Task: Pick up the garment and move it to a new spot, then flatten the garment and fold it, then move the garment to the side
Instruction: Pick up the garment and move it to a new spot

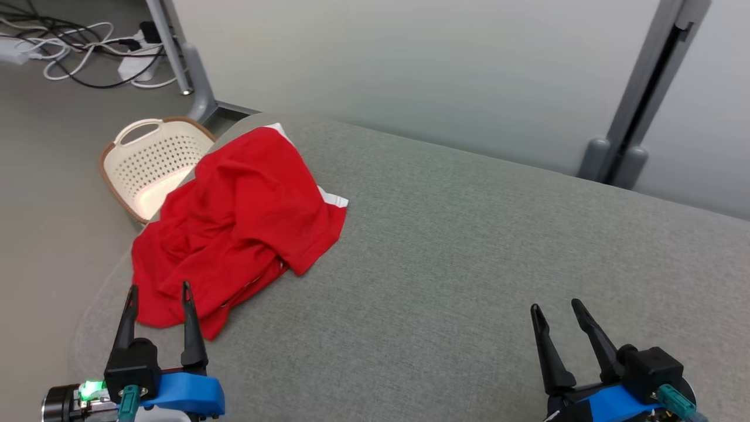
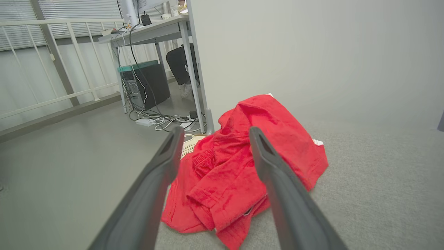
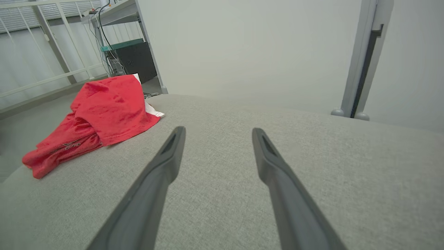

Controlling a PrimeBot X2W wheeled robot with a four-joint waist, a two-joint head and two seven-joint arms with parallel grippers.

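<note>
Grey woven fabric covers the big padded surface (image 1: pixel 469 246) I'm parked in front of, and it takes up most of my head view. Along its far side runs a pale partition wall (image 1: pixel 410 64) with a grey post (image 1: pixel 644 88) on the right. The red garment (image 1: pixel 234 223) sits crumpled in a heap at the far-left corner of the surface, right at the edge, with a bit of white trim (image 1: pixel 333 199) poking out on its right side. On the floor just left of it there's a cream perforated basket (image 1: pixel 153 159) with a brown rim, partly hidden behind the heap. My left gripper (image 1: pixel 160 287) is near left, fingers spread wide and holding nothing, tips over the garment's near edge; can't tell if they touch it. My right gripper (image 1: pixel 555 305) is near right, well apart from the garment, fingers spread too, just bare fabric between them. Tangle of cables (image 1: pixel 88 55) on the floor far left.
</note>
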